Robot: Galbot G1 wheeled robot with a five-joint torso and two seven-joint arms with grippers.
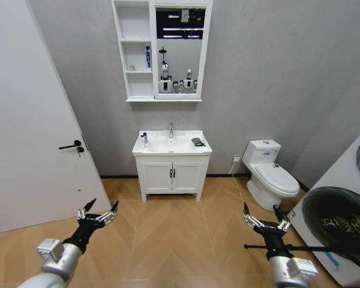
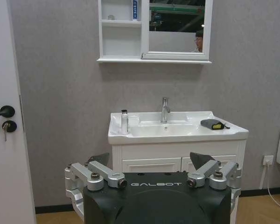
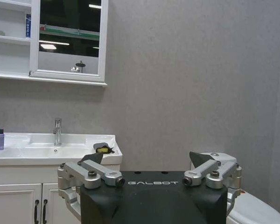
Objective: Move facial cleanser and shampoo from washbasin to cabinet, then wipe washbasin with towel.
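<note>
Where shelves hang, tube (image 1: 147, 57) in cabinet (image 1: 135, 84).

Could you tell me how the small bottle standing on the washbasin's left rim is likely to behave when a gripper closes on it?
The bottle is narrow and upright, so it may tip if nudged off-centre. It stands near the washbasin edge, so a push could knock it off. Its surface looks smooth, so it might slip.

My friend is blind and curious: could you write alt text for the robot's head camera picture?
A white washbasin stands across the wooden floor, a small bottle and a dark towel on it, under a mirrored wall cabinet. The left gripper and right gripper hover low, jaws open.
</note>
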